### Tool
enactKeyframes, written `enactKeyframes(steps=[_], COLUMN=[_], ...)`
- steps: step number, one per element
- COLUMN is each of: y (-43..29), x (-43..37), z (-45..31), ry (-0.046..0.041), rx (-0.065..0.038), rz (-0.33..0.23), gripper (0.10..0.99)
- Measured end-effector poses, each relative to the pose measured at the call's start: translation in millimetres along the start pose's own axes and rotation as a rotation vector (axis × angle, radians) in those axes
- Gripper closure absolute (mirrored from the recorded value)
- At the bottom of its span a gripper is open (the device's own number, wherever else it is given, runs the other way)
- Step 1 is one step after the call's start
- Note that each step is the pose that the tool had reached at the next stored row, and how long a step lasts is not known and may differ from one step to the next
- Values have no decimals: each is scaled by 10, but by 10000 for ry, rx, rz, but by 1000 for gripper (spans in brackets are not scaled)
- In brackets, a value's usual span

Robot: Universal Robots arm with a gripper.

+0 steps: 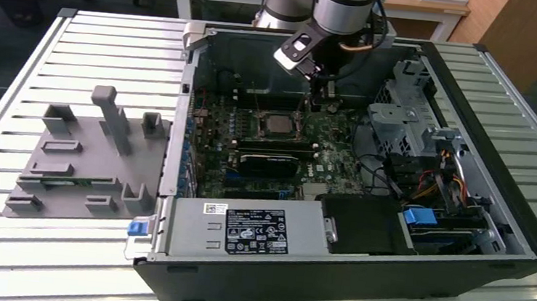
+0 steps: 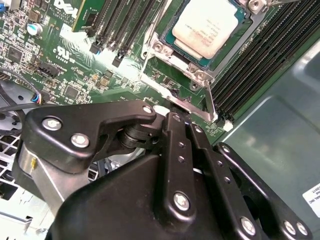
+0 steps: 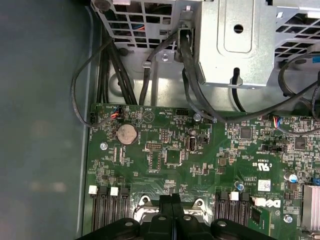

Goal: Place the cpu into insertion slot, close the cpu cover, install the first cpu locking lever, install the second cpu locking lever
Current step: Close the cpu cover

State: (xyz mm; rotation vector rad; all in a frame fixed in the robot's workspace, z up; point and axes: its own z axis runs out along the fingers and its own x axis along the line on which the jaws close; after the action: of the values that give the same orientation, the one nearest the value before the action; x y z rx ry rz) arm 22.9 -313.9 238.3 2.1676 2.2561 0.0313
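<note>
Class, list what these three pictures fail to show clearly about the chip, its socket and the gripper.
Chip: second wrist view, one part cut off by the picture's edge.
Socket: exterior view, too small to judge whether it is latched.
Gripper: second wrist view, its own black links hide what its tip touches.

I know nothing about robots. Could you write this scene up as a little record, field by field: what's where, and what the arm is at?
setting: open black computer case on a slatted metal table
chip: small flat square silver-grey cpu, seated in the dark insertion slot on the green circuit board
frame: thin silver metal cpu cover, lying down around the chip
arm: black gripper, shut, tips at a thin silver lever; whether it pinches it, cannot tell
aside: grey plastic fixture, on the exterior view's left
</note>
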Motion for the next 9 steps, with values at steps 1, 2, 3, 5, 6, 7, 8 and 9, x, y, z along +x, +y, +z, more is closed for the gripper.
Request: enactKeyframes(steps=[1,2,3,5,6,7,8,9], y=[-3,-6,-10,-18,-23,-27,-27,-29], x=[0,0,0,1,1,1,1,1], z=[0,0,0,0,-1,-1,-1,-1], ry=[0,0,0,0,0,0,0,0], rx=[0,0,0,0,0,0,0,0], rz=[0,0,0,0,0,0,-1,-1], gripper=[980,980,980,980,980,980,980,980])
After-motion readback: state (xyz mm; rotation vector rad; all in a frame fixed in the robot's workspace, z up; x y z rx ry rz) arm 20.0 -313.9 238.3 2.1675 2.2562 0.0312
